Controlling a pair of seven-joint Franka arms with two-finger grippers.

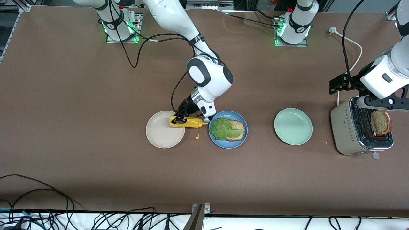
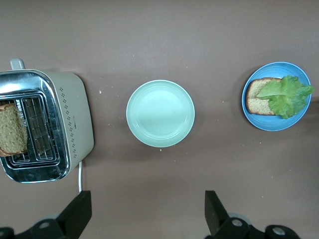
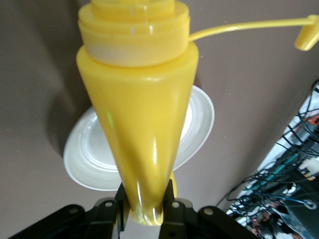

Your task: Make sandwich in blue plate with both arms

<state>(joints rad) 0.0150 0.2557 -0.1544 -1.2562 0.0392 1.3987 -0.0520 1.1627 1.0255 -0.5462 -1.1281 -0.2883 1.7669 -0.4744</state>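
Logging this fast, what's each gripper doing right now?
Left gripper: open, empty, above the toaster.
Right gripper: shut on the yellow squeeze bottle.

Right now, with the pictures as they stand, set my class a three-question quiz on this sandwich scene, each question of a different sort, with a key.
1. True or false: the lettuce leaf lies on the bread slice in the blue plate.
2. Multiple choice: what does the right gripper hold? A) a bread slice B) the yellow squeeze bottle C) nothing
3. Fill in: the second bread slice stands in the ___, below the left gripper, whose fingers are open.

Key
1. True.
2. B; the bottle lies tipped over the beige plate, its nozzle toward the blue plate.
3. Toaster, which stands at the left arm's end of the table, beside the pale green plate.
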